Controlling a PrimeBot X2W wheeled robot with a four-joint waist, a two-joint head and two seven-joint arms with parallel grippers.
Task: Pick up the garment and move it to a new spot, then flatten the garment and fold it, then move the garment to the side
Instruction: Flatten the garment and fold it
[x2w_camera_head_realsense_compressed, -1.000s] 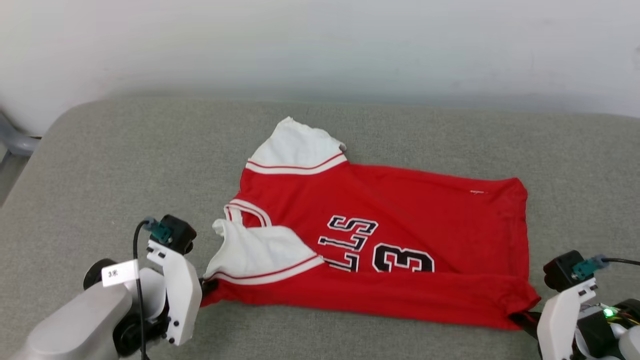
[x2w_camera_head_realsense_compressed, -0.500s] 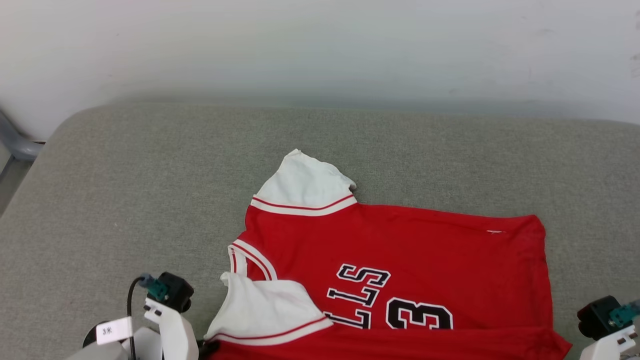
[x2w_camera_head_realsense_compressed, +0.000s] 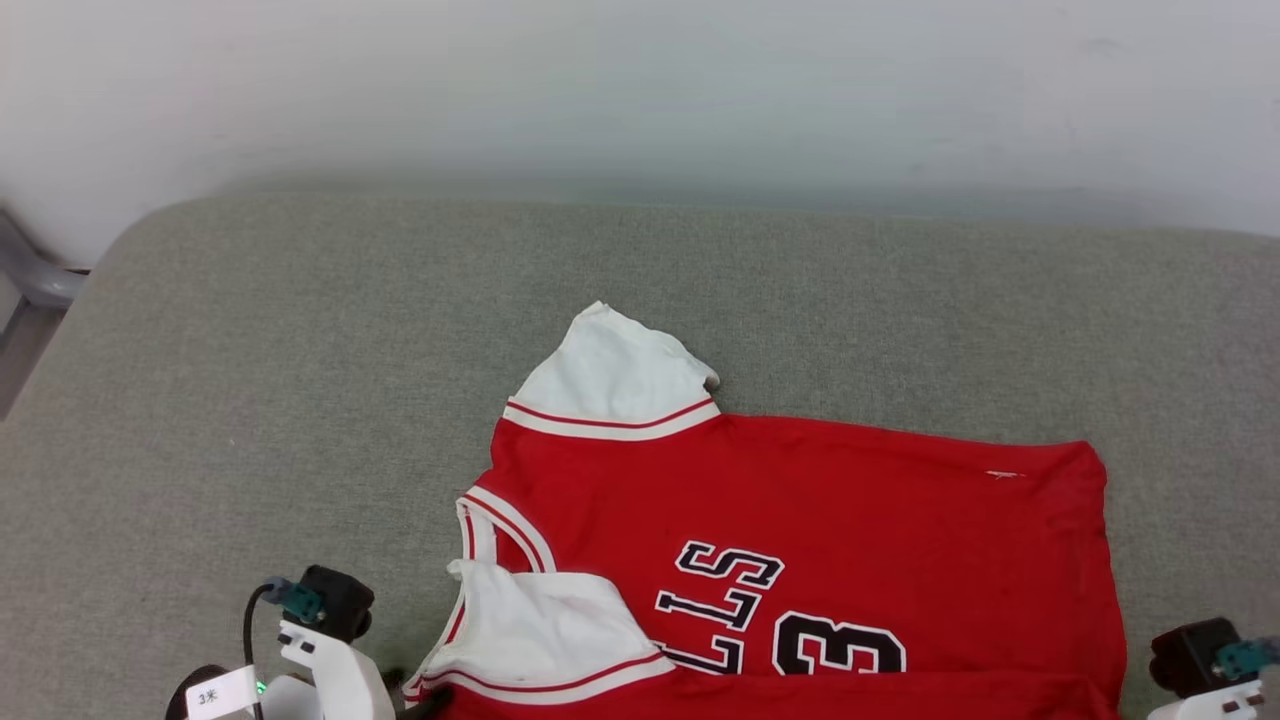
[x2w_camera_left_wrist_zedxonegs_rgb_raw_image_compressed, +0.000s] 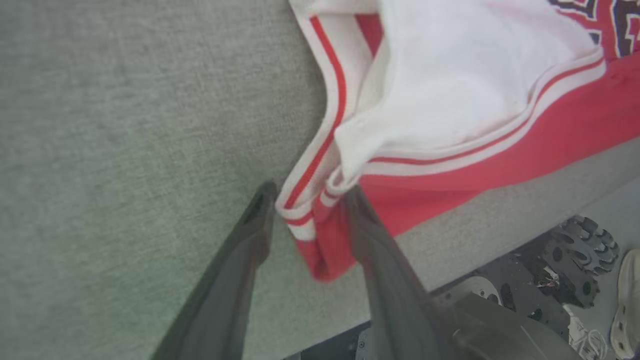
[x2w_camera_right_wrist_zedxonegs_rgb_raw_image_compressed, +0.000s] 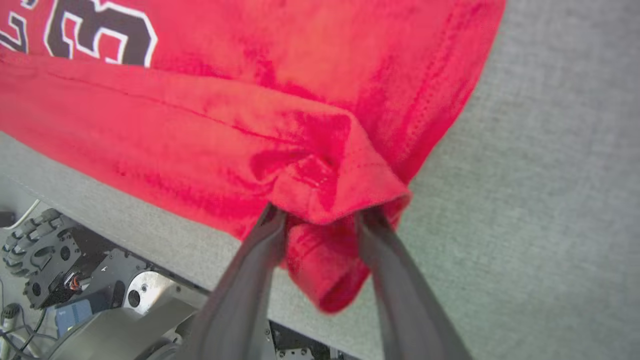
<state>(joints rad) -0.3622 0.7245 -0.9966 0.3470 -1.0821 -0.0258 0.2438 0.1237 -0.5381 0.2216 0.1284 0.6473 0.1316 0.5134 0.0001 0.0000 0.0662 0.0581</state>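
Lying on grey cushion (x2w_camera_head_realsense_compressed: 250, 350), garment (x2w_camera_head_realsense_compressed: 800, 520), wall (x2w_camera_head_realsense_compressed: 640, 80) behind

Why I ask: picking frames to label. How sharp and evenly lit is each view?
Head view: even, soft light, garment lettering crisp. Left wrist view: soft throughout, left gripper dark and smeared. Right wrist view: garment's red oversaturated, folds readable, right gripper blurred at close range.

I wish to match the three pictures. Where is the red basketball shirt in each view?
Head view: the red basketball shirt lies lower centre to right on the grey cushion.
Left wrist view: upper right; its striped corner sits between the left hand's parted fingers.
Right wrist view: upper left to centre; its hem corner sits between the right hand's parted fingers.
Shared landmark: the black white-outlined print.
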